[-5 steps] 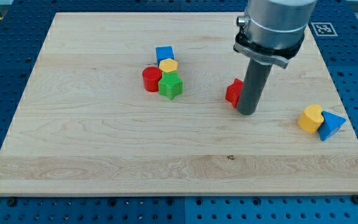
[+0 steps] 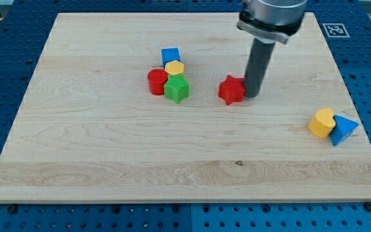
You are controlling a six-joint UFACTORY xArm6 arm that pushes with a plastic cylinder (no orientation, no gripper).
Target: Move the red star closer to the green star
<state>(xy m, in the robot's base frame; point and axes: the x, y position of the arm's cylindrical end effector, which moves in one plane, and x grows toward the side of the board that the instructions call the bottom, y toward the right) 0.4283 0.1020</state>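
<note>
Tip: my tip [image 2: 252, 96] is a bare rod with no claw, so nothing opens or grips; it touches the red star's right side.
Red star: red star [image 2: 232, 90] sits near the green star [image 2: 177, 89], on its right, apart.
Board: wooden board [image 2: 108, 161].

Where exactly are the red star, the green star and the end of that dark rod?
red star [image 2: 231, 89], camera view, middle of its top face.
green star [image 2: 177, 88], camera view, middle of its top face.
my tip [image 2: 252, 96], camera view, the rod's lower end, just on the view's right of the red star.
</note>
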